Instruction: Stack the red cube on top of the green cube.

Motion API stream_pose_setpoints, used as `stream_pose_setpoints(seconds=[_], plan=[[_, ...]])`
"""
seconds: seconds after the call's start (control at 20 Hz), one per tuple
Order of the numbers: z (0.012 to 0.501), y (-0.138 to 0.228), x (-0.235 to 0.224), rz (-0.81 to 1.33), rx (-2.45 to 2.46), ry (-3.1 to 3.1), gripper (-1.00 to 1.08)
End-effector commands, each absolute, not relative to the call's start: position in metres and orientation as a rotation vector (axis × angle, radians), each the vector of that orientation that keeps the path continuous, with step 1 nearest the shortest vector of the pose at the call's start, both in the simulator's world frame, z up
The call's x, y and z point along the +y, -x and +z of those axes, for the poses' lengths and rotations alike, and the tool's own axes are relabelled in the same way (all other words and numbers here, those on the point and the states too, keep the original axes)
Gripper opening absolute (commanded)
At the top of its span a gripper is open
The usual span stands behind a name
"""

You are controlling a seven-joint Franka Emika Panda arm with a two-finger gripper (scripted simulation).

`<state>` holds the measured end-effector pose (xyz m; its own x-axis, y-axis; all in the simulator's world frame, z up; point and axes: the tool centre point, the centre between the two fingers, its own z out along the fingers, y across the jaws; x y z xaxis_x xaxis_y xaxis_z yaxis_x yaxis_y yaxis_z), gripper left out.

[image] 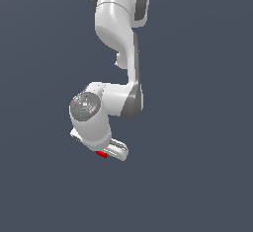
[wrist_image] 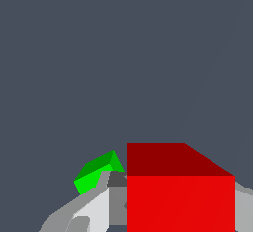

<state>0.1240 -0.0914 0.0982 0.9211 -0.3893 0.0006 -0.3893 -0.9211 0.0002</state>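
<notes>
In the wrist view the red cube (wrist_image: 180, 204) sits between my gripper's (wrist_image: 180, 189) two fingers, and both grey fingers (wrist_image: 116, 199) touch its sides. The green cube (wrist_image: 96, 173) lies on the floor just beyond one finger, partly hidden by it and tilted relative to the red cube. In the exterior view only a sliver of the red cube (image: 102, 153) shows under the gripper (image: 109, 152). The green cube is hidden by the arm there. I cannot tell how high the red cube is above the floor.
The floor is a plain dark grey surface (image: 197, 186). The white arm (image: 118, 33) reaches in from the top of the exterior view and covers the area under the wrist.
</notes>
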Motion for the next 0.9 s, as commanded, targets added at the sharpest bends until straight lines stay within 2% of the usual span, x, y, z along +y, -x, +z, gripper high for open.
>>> stream_pose_setpoints(seconds=[0.0, 0.6, 0.65, 0.85], plan=[[0.089, -0.119, -0.076, 0.001, -0.622, -3.079, -1.00], [0.060, -0.107, -0.034, 0.000, -0.621, -3.079, -1.00], [0.060, -0.107, -0.034, 0.000, -0.621, -3.079, 1.00], [0.060, -0.107, -0.034, 0.000, -0.621, -3.079, 1.00]])
